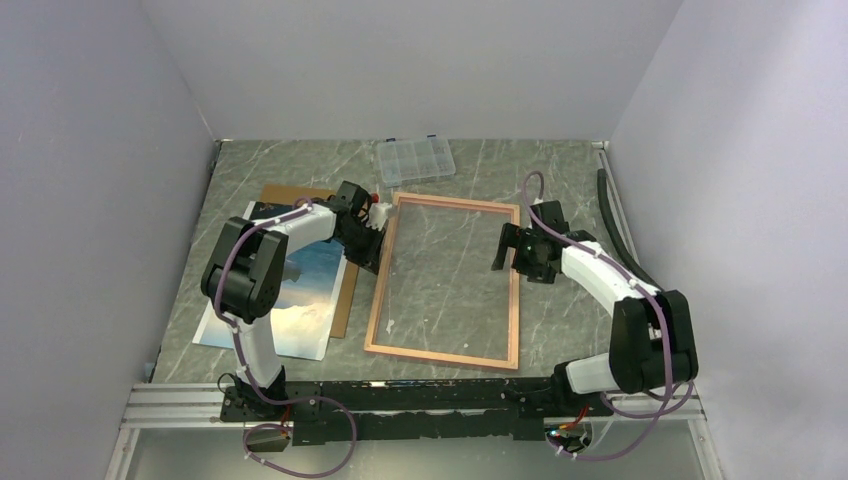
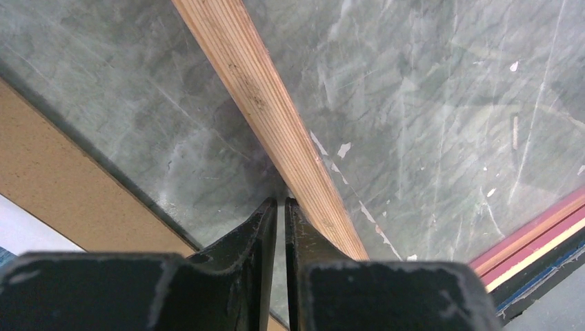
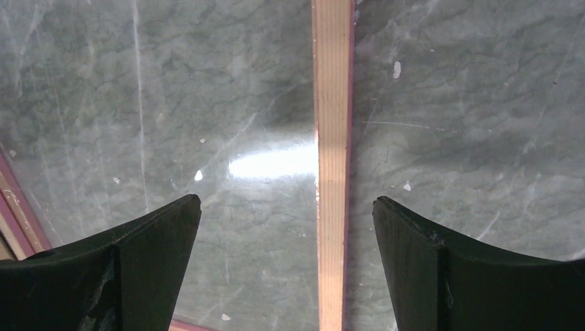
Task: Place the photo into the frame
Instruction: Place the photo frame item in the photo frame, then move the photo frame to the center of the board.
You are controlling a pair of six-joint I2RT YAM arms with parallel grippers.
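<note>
The frame (image 1: 440,356) lies flat in the middle of the table, back side up, with the marble showing through its pane. The photo (image 1: 300,300) lies to its left on the brown backing board (image 1: 345,300), partly under my left arm. My left gripper (image 1: 378,222) is shut, with its tips at the frame's left wooden edge (image 2: 269,103). In the left wrist view the gripper (image 2: 281,203) shows only a thin slit with nothing in it. My right gripper (image 1: 503,248) is open over the frame's right edge (image 3: 332,103). In the right wrist view the gripper (image 3: 286,201) straddles that strip.
A small clear compartment box (image 1: 414,158) sits at the back behind the frame. A black cable (image 1: 610,220) runs along the right wall. The backing board (image 2: 55,172) and a pale corner of the photo (image 2: 21,231) lie close to the left of my left fingers.
</note>
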